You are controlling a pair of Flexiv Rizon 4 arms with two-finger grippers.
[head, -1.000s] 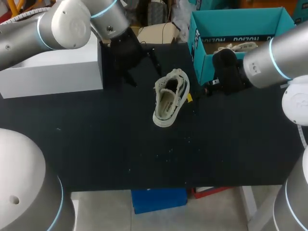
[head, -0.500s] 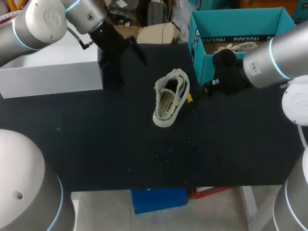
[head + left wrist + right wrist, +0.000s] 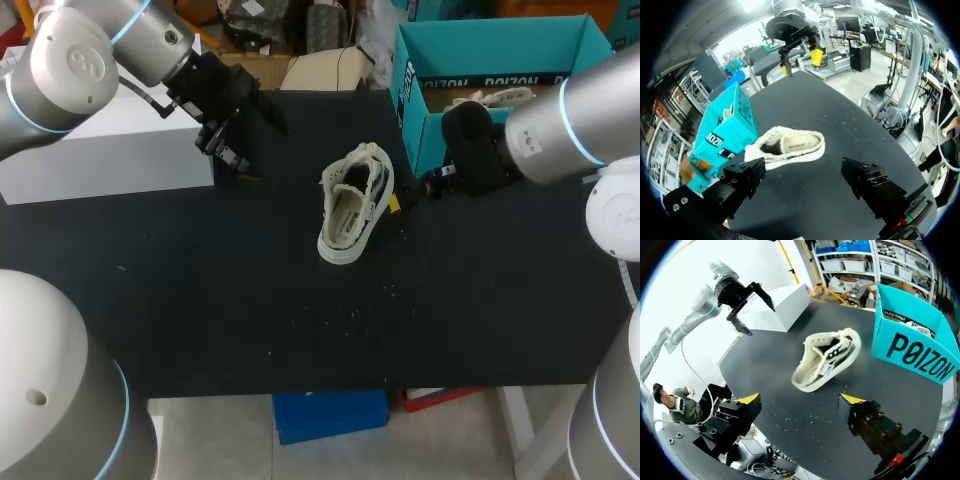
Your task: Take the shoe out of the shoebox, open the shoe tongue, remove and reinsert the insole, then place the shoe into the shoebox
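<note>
A cream low-top shoe (image 3: 352, 205) stands upright on its sole in the middle of the black table, outside the teal shoebox (image 3: 425, 120) at the back right. The shoe's opening faces up. My left gripper (image 3: 240, 125) hangs open above the table's back left, well clear of the shoe (image 3: 787, 146), which lies ahead of its fingers. My right gripper (image 3: 410, 195) stands open just right of the shoe, in front of the box. In the right wrist view the shoe (image 3: 827, 360) lies ahead of the spread yellow tips, with the box (image 3: 912, 345) beside it.
A white box (image 3: 110, 150) stands at the back left, beside my left gripper (image 3: 747, 305). Another pale shoe (image 3: 495, 97) lies inside the teal box. My right gripper (image 3: 800, 61) shows far across the table in the left wrist view.
My left arm has drawn back to the left, away from the shoe, and its gripper has turned. The right arm and the shoe have not moved.
</note>
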